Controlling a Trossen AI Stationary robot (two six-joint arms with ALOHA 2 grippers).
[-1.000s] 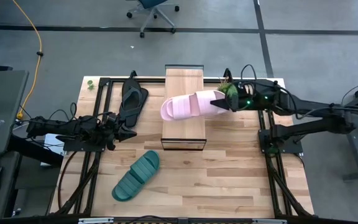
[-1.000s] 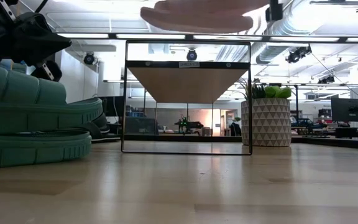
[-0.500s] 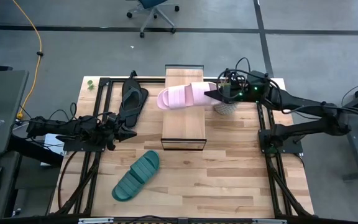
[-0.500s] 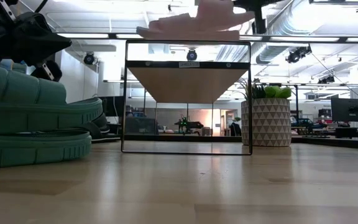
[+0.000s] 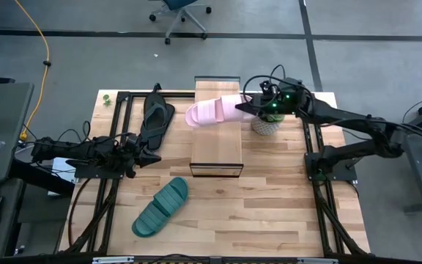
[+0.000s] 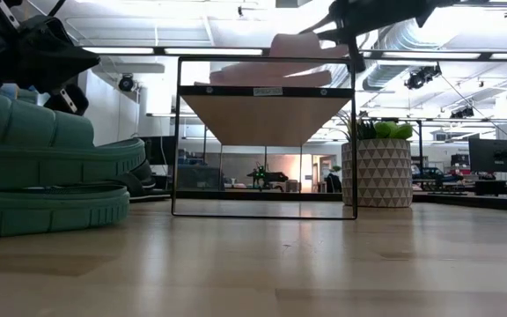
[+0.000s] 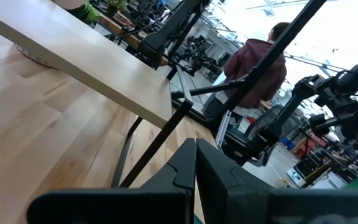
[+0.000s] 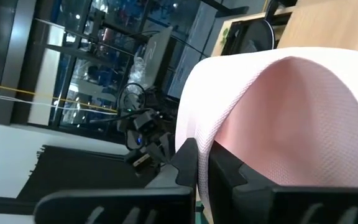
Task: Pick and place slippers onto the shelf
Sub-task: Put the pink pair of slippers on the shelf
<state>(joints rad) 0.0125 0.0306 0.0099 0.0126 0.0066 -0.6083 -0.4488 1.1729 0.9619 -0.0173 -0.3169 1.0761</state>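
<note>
I have the right gripper (image 5: 246, 108) pinched shut on the pink slide's (image 5: 209, 112) strap edge, so its sole hangs above the shelf's (image 5: 217, 139) far end. Left gripper (image 5: 151, 157) waits closed, empty (near the flip-flop (image 5: 156, 117)).

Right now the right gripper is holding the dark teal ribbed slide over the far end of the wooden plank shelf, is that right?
Not quite. The right gripper holds the pale pink slide, not the teal one. The high view shows it over the far end of the light wooden plank shelf, while the dark teal ribbed slide lies on the table.
</note>
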